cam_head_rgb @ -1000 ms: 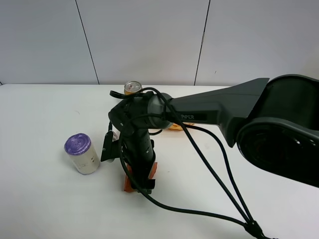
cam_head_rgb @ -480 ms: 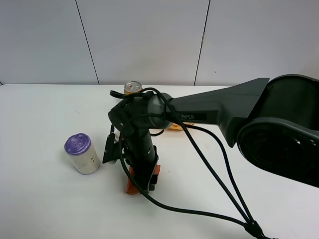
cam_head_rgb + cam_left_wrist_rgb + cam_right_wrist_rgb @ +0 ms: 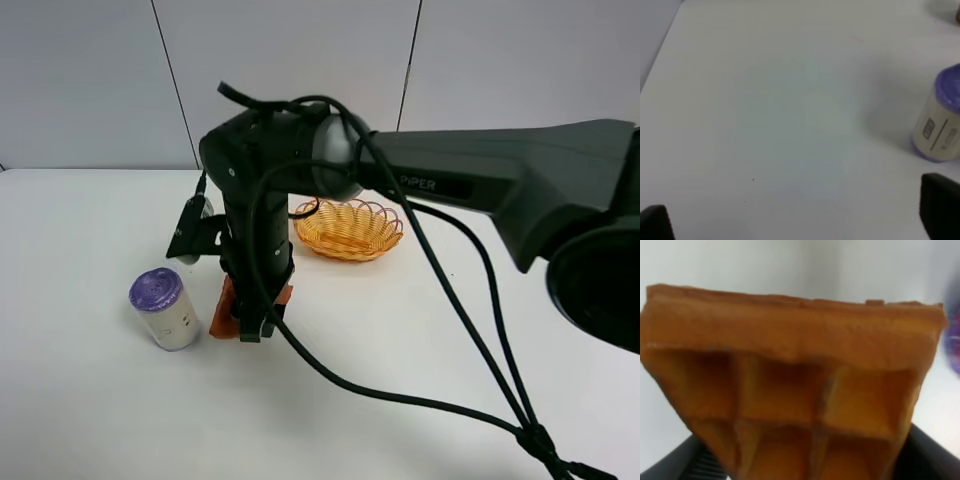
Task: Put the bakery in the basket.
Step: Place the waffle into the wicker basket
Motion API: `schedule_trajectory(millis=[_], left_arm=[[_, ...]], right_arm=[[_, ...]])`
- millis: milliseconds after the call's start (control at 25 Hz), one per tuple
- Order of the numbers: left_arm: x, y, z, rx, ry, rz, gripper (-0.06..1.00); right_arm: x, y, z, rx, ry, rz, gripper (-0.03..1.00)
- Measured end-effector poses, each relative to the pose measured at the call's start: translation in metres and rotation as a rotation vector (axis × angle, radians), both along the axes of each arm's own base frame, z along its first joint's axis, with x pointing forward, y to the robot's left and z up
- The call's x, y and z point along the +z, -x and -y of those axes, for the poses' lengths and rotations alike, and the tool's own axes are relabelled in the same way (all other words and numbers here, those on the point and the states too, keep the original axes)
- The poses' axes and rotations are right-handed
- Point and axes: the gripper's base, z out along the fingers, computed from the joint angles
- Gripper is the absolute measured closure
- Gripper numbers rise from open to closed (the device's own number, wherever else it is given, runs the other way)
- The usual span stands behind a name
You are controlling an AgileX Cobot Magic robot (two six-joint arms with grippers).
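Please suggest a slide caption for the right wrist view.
Right pincer clamps the waffle wedge, which fills the view.

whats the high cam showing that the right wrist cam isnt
Only the high view: the basket and the whole arm reaching across. Only the right wrist view: the waffle close up, with its grid pockets. Both: the waffle clamped in the right gripper; the wrist view's purple blur is probably something the arm hides in the high view.
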Motion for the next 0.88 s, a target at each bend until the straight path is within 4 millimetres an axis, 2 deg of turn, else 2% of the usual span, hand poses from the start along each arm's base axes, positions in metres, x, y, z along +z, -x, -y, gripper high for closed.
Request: schedule_trajectory(millis=[200, 280, 400, 560, 760, 800, 880], left_arm=[[0.000, 0.000, 0.000, 0.000, 0.000, 0.000, -0.05], [0.000, 0.000, 0.000, 0.000, 0.000, 0.000, -0.05], [0.000, 0.000, 0.000, 0.000, 0.000, 0.000, -0.05], [0.000, 0.000, 0.000, 0.000, 0.000, 0.000, -0.05], [0.000, 0.000, 0.000, 0.000, 0.000, 0.000, -0.05], [0.000, 0.000, 0.000, 0.000, 0.000, 0.000, -0.05], [0.000, 0.000, 0.000, 0.000, 0.000, 0.000, -0.05]], right_arm=[[0.048, -0.008, 0.015, -0.138, -0.108, 0.058, 0.35], [0.066, -0.017, 0.029, -0.243, -0.143, 0.080, 0.35], [0.080, -0.037, 0.056, -0.417, -0.133, 0.113, 0.35], [0.082, -0.061, 0.086, -0.540, -0.080, 0.166, 0.35], [0.079, -0.085, 0.111, -0.632, -0.084, 0.184, 0.35], [0.075, -0.090, 0.116, -0.647, -0.080, 0.182, 0.35], [0.054, -0.106, 0.127, -0.686, -0.042, 0.160, 0.35]])
